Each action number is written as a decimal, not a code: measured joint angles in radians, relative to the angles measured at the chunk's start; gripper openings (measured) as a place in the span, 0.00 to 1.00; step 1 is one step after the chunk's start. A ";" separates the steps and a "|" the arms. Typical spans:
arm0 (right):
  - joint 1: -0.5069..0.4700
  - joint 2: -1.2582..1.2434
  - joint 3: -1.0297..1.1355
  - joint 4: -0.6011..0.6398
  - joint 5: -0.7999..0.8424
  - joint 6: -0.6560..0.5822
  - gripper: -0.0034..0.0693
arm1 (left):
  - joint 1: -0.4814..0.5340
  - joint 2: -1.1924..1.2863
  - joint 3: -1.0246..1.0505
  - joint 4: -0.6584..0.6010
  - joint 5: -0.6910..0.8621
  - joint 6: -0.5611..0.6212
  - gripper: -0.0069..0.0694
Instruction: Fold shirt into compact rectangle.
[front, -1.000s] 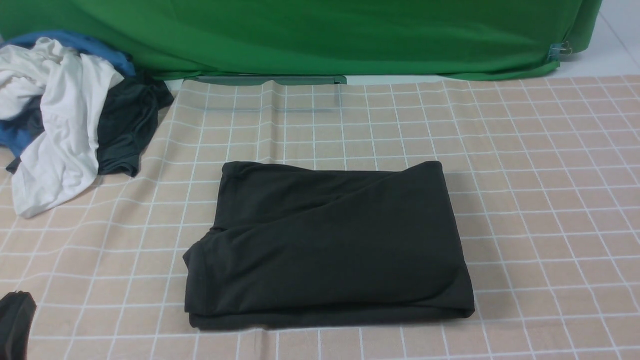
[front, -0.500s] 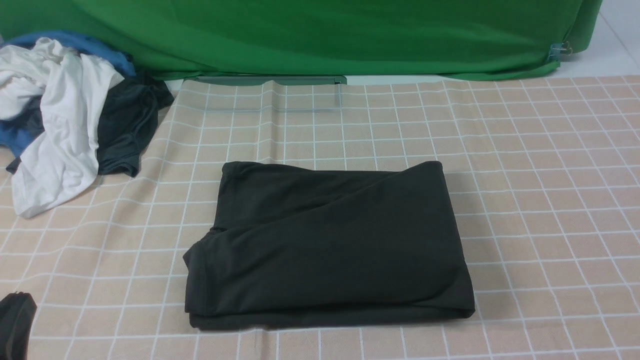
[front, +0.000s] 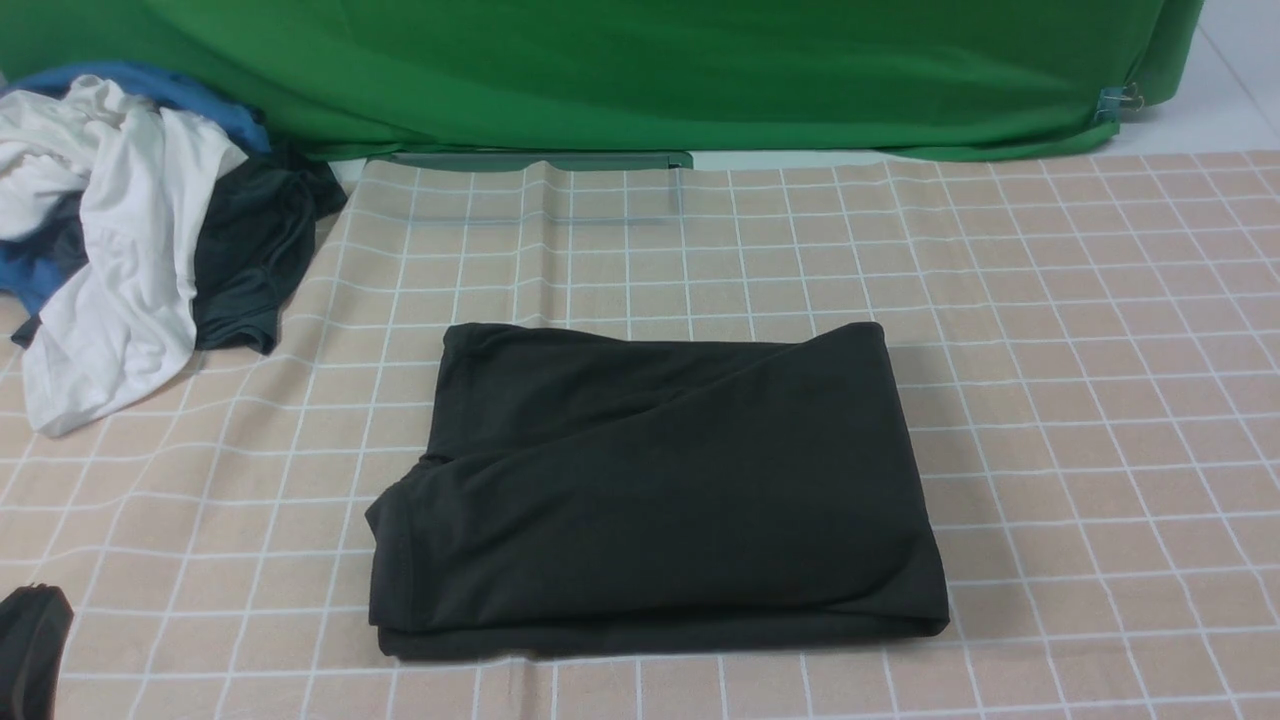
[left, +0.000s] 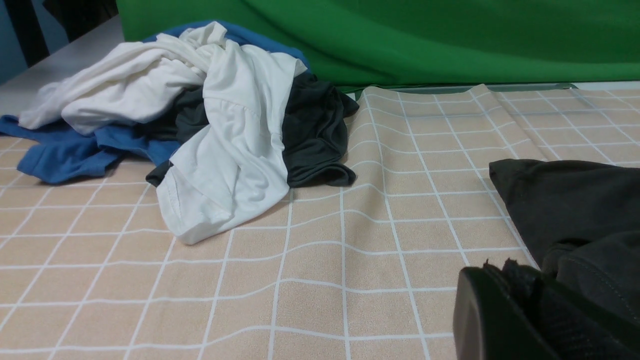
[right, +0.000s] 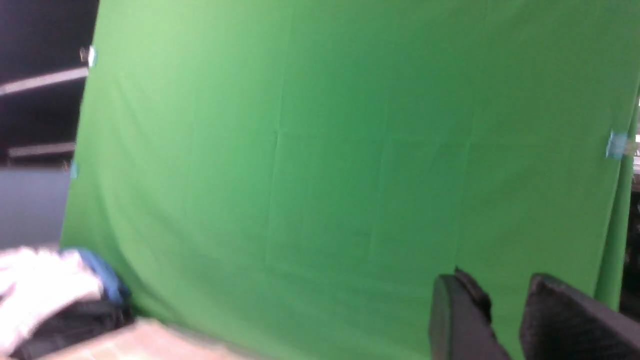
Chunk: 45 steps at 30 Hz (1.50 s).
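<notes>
The black shirt (front: 650, 480) lies folded into a thick rectangle in the middle of the checked cloth, with its folded edge toward me. In the left wrist view a corner of the shirt (left: 575, 210) shows just beyond the jaws. My left gripper (front: 30, 645) sits low at the near left edge, apart from the shirt, its jaws shut with nothing between them (left: 520, 280). My right gripper (right: 500, 287) is outside the front view. It is open and empty, and faces the green backdrop.
A heap of clothes sits at the far left: a white shirt (front: 110, 280), a dark teal-grey garment (front: 255, 260) and a blue one (front: 150, 85). The green backdrop (front: 640, 70) hangs along the back. The beige checked tablecloth (front: 1100, 350) covers the table.
</notes>
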 joint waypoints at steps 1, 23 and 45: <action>-0.006 0.000 0.004 0.000 0.003 -0.001 0.37 | 0.000 0.000 0.000 0.000 0.000 0.000 0.12; -0.305 -0.024 0.376 0.000 0.132 0.037 0.37 | 0.000 0.000 0.000 0.000 0.006 0.000 0.12; -0.305 -0.024 0.376 0.000 0.132 0.037 0.37 | 0.000 0.000 0.000 0.000 0.006 0.000 0.12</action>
